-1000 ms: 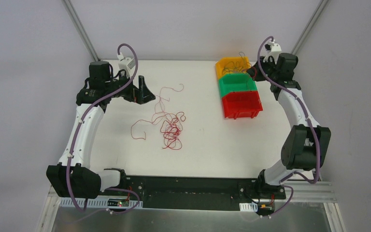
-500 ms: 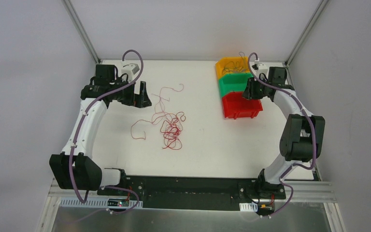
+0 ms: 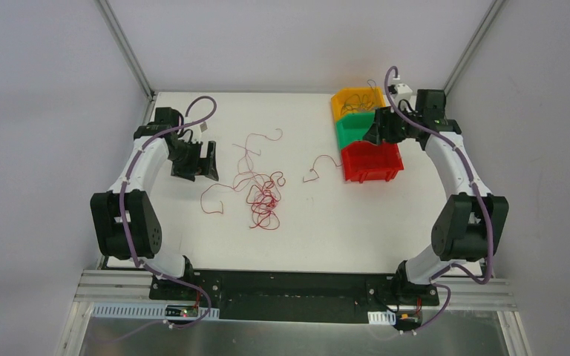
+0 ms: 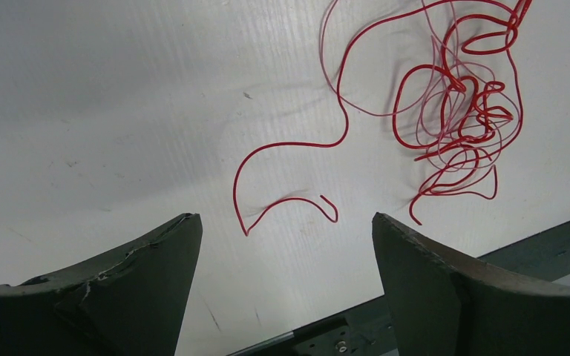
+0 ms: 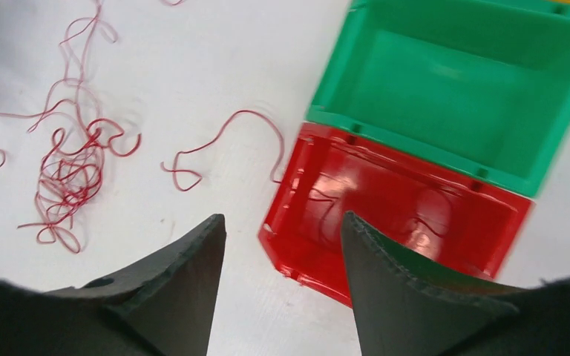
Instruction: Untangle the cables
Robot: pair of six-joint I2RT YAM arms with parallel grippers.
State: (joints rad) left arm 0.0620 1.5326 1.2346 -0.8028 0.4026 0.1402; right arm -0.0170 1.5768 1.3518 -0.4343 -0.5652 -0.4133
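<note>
The cables form a red tangle (image 3: 263,199) mid-table, with loose strands trailing left and toward the back. The tangle (image 4: 460,111) lies ahead and to the right in the left wrist view, and a curled free end (image 4: 286,208) rests just ahead of the fingertips. My left gripper (image 3: 200,170) (image 4: 286,220) hangs open left of the tangle, holding nothing. One separate red cable (image 3: 319,169) (image 5: 223,137) lies on the table, its end touching the red bin (image 3: 372,160) (image 5: 401,215). My right gripper (image 3: 372,133) (image 5: 283,219) is open and empty above that bin's back edge.
A green bin (image 3: 364,127) (image 5: 460,81) and a yellow bin (image 3: 356,100) stand in a row behind the red one at the back right. The yellow bin holds several thin wires. Thin red strands show inside the red bin. The black arm-base rail (image 3: 289,285) runs along the near edge.
My right gripper opened and swung from the yellow bin to the green and red bins; a red cable now lies beside the red bin. The left gripper moved nearer, left of the tangle.
</note>
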